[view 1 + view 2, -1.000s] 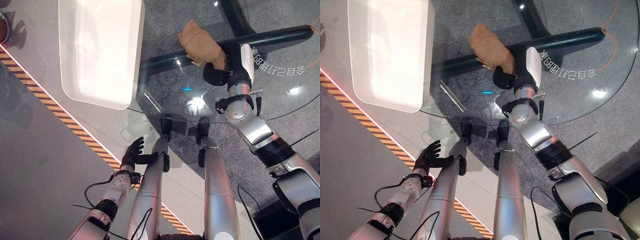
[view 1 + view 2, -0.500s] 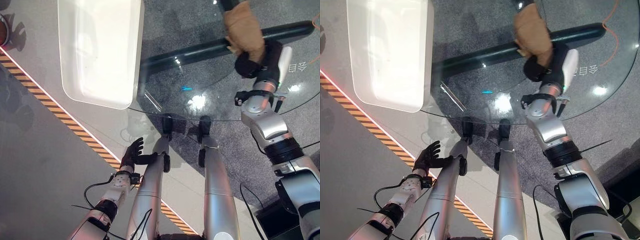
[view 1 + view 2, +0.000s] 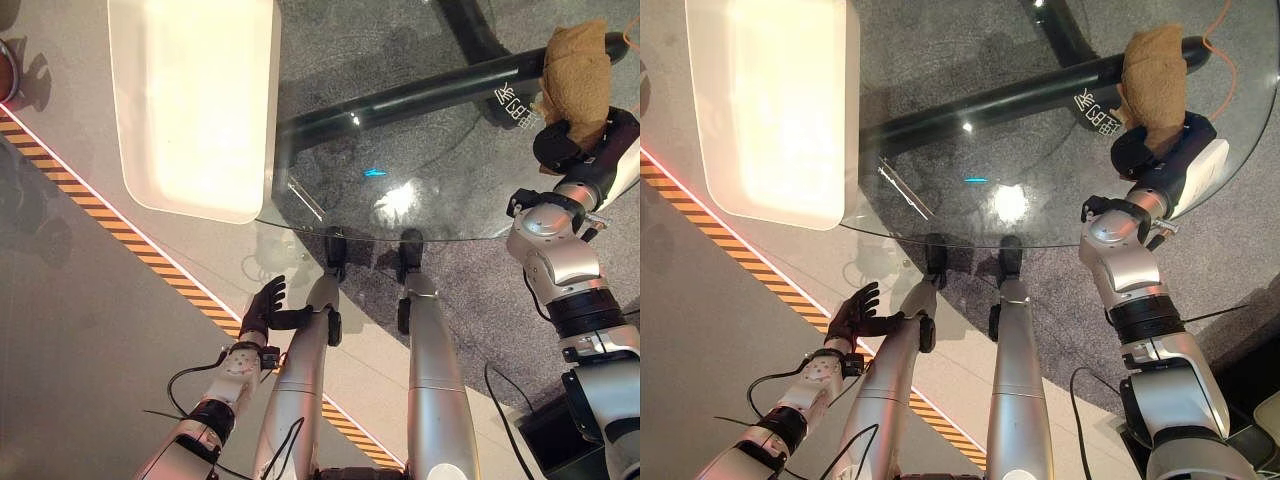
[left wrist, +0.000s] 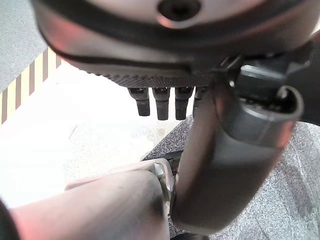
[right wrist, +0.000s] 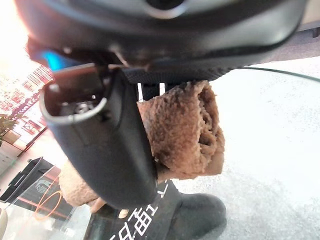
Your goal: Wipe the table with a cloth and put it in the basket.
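A: Cloth (image 3: 576, 68), left eye view?
B: Upper right, on the glass tabletop (image 3: 420, 140), right hand (image 3: 578, 140) curled round it. Basket (image 3: 195, 100) upper left.
A: Left wrist view?
B: Left hand (image 4: 165, 95), fingers relaxed, empty.
A: Right wrist view?
B: Thumb pinching brown cloth.

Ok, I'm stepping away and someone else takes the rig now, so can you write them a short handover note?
Right hand: shut on the brown cloth, pressing it on the round glass table at its far right side.
Left hand: open and idle, low beside the table's near edge.
White basket: sits at the table's left edge, nothing visible in it.
Done: cloth grasped, on the glass.
Left: finish wiping, then carry the cloth across to the basket and drop it in.
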{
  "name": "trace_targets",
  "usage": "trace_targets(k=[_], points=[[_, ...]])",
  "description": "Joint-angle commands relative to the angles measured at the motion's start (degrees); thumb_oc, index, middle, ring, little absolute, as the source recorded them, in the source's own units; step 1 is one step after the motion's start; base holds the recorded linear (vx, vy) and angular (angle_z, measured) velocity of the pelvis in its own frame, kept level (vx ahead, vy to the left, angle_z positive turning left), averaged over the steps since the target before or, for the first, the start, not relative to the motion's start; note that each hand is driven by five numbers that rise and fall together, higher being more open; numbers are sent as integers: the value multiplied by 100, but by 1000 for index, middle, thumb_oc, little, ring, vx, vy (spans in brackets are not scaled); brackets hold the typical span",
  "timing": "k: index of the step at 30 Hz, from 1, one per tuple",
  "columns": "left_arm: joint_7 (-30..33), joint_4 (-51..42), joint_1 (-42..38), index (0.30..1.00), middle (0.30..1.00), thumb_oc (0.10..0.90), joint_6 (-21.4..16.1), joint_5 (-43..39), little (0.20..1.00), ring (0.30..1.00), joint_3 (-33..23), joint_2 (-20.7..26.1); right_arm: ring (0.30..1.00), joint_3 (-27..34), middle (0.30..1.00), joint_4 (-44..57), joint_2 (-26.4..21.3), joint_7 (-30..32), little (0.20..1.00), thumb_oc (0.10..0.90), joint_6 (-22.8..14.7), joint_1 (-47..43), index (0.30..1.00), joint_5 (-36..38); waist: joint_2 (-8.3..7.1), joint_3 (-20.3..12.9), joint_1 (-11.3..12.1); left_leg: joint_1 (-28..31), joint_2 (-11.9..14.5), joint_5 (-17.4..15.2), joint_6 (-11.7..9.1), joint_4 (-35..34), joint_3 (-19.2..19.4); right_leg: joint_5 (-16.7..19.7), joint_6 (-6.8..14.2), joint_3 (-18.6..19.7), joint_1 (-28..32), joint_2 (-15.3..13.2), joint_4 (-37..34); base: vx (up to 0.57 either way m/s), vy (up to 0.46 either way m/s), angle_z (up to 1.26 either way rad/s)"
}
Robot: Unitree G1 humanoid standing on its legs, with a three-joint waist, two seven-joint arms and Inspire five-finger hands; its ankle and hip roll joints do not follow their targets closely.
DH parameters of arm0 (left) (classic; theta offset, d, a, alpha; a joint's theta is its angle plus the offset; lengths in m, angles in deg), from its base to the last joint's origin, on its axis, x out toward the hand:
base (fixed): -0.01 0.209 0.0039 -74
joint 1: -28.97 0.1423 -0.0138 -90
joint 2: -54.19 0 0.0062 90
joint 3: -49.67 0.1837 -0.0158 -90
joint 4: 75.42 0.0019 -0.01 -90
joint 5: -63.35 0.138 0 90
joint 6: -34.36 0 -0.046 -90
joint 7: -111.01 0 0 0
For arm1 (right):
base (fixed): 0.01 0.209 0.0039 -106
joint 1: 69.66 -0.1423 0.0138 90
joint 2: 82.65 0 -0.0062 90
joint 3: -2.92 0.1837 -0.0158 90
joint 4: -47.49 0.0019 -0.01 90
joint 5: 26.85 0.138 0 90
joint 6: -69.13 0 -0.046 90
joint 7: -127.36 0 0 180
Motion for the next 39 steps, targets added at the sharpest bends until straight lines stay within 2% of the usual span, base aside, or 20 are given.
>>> trace_targets(k=[1, 10, 15, 22, 29, 39], points=[[94, -18, 687, 900, 900, 800, -25, -77, 900, 900, -38, -232, 300, 164, 300, 540, -581, -279, 200, 100, -211, -118, 300, -736, 454, -82, -133, 130, -59, -467, -155, 220, -104, 360, 131, 234, 5, 275, -576, 0, 0, 0], [23, -113, 742, 900, 900, 800, 42, 26, 900, 900, -178, -216, 300, -404, 300, 1188, -579, -1784, 200, 100, 17, -317, 300, -1360, 439, -82, -99, 91, -45, -465, -173, 272, -106, 309, 119, 223, -40, 249, -470, 0, 0, 0], [14, -124, 768, 900, 900, 800, 25, 96, 900, 900, -192, -230, 300, -778, 300, 1421, -396, -2230, 200, 100, 109, -323, 300, -1399, 421, -82, -75, 51, -52, -457, -173, 300, -116, 294, 106, 217, -71, 254, -427, 0, 0, 0], [73, -78, 760, 900, 900, 800, -104, 168, 900, 900, -182, -242, 300, -1677, 300, 1533, 89, -3048, 200, 100, 285, -142, 300, -1233, 369, -82, -17, 13, -57, -420, -179, 294, -147, 286, 83, 209, -78, 286, -425, 0, 0, 0], [20, -34, 702, 900, 900, 800, -107, 179, 900, 900, -182, -86, 300, -2287, 300, 1406, 65, -3733, 200, 100, 37, -54, 300, -1180, 319, -82, 33, -44, -57, -437, -197, 370, -192, 273, 90, 182, -106, 266, -369, -6, -34, 1], [-5, 33, 539, 900, 900, 800, -57, 189, 900, 900, -164, 42, 300, -2490, 300, 1207, -31, -4149, 200, 100, -335, -85, 300, -908, 228, -82, 51, -86, -68, -473, -195, 412, -257, 287, 128, 186, -154, 265, -321, -3, -26, 4]])
